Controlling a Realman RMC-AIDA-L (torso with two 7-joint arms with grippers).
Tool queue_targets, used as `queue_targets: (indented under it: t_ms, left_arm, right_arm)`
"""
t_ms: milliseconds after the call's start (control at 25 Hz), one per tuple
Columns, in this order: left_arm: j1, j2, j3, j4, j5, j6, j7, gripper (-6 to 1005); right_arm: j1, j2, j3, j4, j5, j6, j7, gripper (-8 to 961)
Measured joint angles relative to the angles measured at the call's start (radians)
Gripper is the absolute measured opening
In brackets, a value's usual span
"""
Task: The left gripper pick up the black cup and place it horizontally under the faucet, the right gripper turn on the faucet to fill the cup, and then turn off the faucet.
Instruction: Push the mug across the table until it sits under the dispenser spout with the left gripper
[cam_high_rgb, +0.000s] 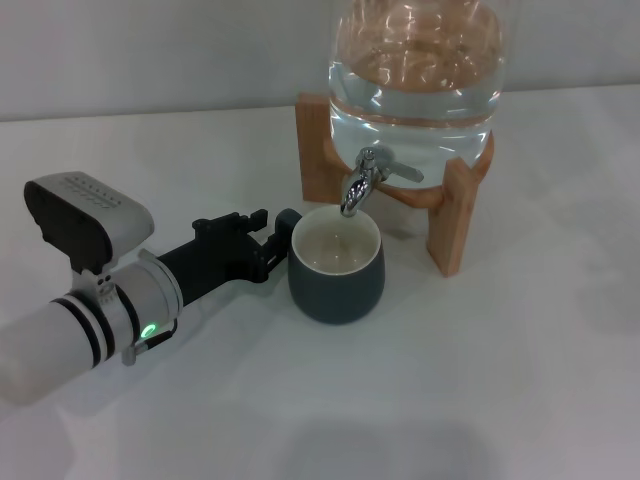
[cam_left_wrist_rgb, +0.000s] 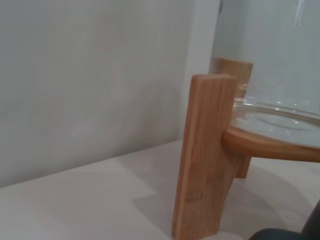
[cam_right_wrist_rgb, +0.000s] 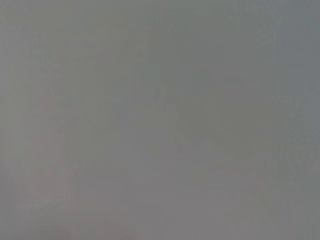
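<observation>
The black cup (cam_high_rgb: 336, 285) stands upright on the white table, cream inside showing, directly under the spout of the chrome faucet (cam_high_rgb: 362, 185). The faucet's lever points to the right and no water stream shows. My left gripper (cam_high_rgb: 272, 240) reaches in from the left at table height and is part open at the cup's small loop handle. The right gripper is out of view; the right wrist view shows only a plain grey surface.
The clear glass jug (cam_high_rgb: 415, 70), holding water, sits in a wooden stand (cam_high_rgb: 455, 215) just behind and right of the cup. The left wrist view shows a stand leg (cam_left_wrist_rgb: 202, 155) close by. A white table (cam_high_rgb: 480, 400) spreads in front.
</observation>
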Motion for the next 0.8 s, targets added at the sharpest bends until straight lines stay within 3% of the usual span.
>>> queue_targets:
  t_ms: [800]
  left_arm:
    - [0.046, 0.004, -0.004, 0.006, -0.017, -0.051, -0.005, 406]
  right_arm:
    - [-0.004, -0.007, 0.000, 0.000, 0.000, 0.000, 0.000, 851]
